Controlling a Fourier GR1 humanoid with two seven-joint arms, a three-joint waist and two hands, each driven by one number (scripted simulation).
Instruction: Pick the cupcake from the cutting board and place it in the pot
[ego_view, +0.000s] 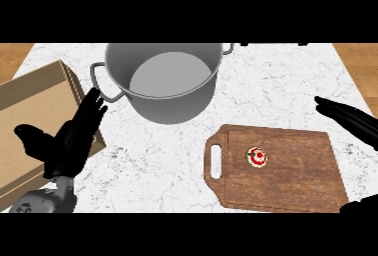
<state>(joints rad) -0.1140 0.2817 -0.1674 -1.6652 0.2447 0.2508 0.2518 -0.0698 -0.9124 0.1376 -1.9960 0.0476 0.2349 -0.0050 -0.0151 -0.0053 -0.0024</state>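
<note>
Left hand (63, 142): all black, matte, long slim fingers with blocky segments and a thicker thumb with a rounded tip, seen left of the pot (166, 80). Its palm is a dark block with no markings visible. Below it, the left forearm (46, 200) is grey, rounded, metallic-looking, with dark seams and a round patterned cap or joint cover near the wrist; the detail there is too small to read. Right hand (353, 122): same black finish, tapered fingers, seen right of the pot near the edge; another black part of it shows lower down. No cables or screws can be made out.
</note>
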